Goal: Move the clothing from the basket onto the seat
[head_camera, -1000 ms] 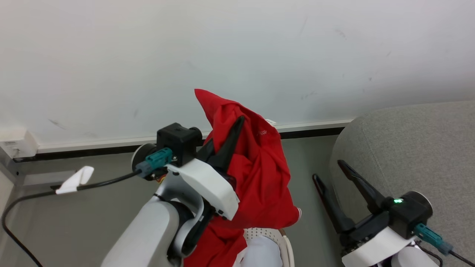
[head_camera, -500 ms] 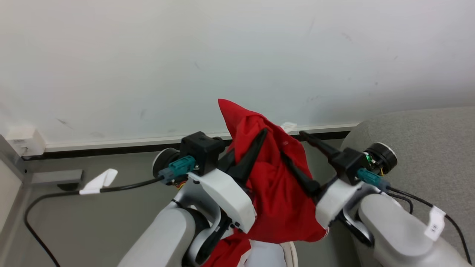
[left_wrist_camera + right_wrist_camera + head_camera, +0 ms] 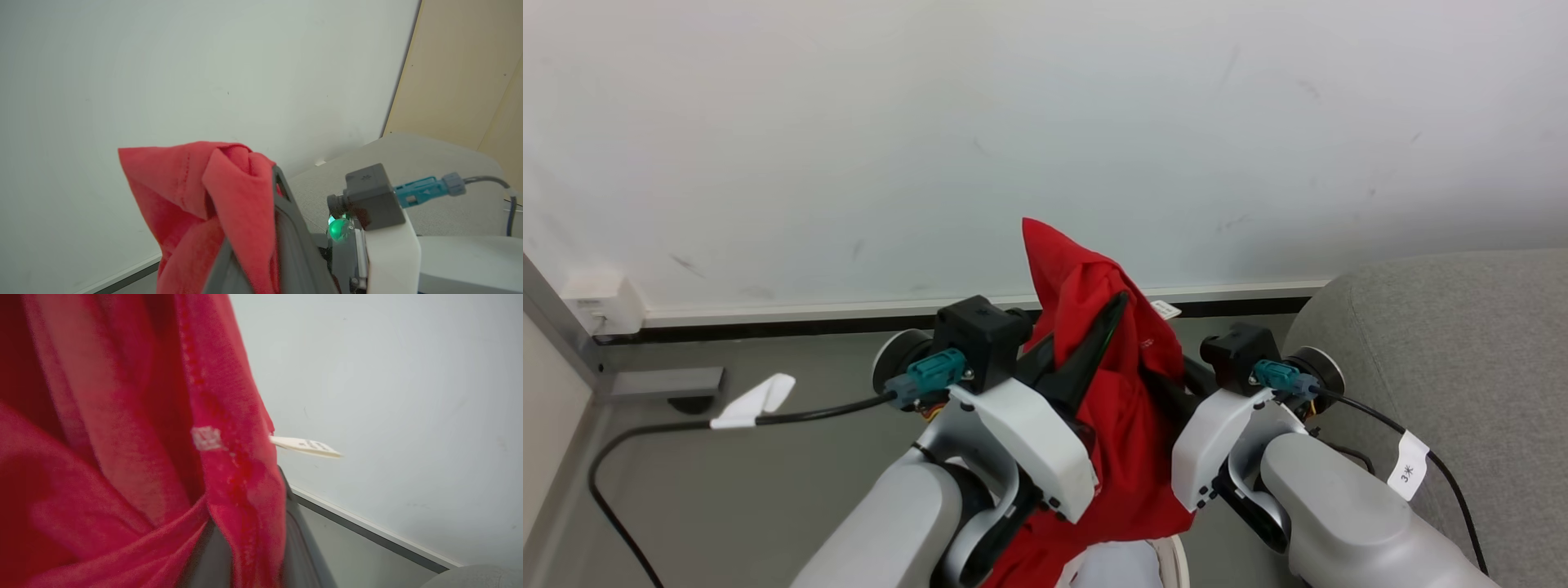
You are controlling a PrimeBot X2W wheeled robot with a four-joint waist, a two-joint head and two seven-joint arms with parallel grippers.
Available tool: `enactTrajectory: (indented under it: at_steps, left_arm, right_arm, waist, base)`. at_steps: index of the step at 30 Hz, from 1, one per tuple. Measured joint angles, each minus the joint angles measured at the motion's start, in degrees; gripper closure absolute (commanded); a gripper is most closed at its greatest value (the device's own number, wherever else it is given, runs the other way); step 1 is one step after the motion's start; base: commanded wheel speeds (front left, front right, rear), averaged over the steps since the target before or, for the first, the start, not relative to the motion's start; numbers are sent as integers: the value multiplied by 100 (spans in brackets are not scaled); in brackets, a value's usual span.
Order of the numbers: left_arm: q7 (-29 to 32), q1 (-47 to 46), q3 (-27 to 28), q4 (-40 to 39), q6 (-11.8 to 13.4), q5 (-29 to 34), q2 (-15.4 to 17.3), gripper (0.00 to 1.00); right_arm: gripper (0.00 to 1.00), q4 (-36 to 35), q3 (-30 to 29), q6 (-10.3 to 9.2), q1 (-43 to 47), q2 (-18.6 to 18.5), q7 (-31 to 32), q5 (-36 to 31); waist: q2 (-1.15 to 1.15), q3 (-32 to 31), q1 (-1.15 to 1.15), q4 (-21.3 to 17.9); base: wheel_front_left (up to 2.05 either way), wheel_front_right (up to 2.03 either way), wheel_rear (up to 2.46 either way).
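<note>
Left hand: clenched on the bright red soft garment. I see the pinch near the cloth's top, and one peak of fabric stands up above the dark fingers. The cloth is raised in the air in front of the white wall.

Right hand: pushed into the same garment from the other side. Red folds drape over its fingers and lie between them. I cannot tell whether it has clamped down or only sits in the cloth.

A small white label sticks out from the garment's edge on the wall side.

The garment's lower folds hang down toward the oval cream-white plastic basket, of which only a strip of rim shows at the bottom of the head view. Contact between cloth and rim is not resolvable. Something white lies inside the basket.

The large light-grey upholstered seat stands to the right, beside the right arm. None of the red garment is on it.
</note>
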Motion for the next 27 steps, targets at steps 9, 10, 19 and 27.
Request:
enactTrajectory:
  at_steps: [9,10,19,27]
  left_arm:
    - [-23,30,74,25,71,-43,99,100]
    - [-25,42,78,40,78,-43,116,100]
    - [-146,209,90,233,220,-42,168,0]
    - [-240,343,-12,399,221,-36,170,0]
  right_arm:
    - [100,126,243,0,-208,14,-203,498]
    - [100,136,268,0,-209,14,-225,524]
    - [100,131,200,0,-272,11,-302,982]
    - [100,20,-82,0,-347,-125,-323,1048]
  waist:
    - [0,0,0,-21]
    - [0,1,0,-31]
    - [0,27,0,-102]
    - [0,66,0,-126]
  base:
    - [0,0,0]
    - [0,0,0]
    - [0,0,0]
    - [0,0,0]
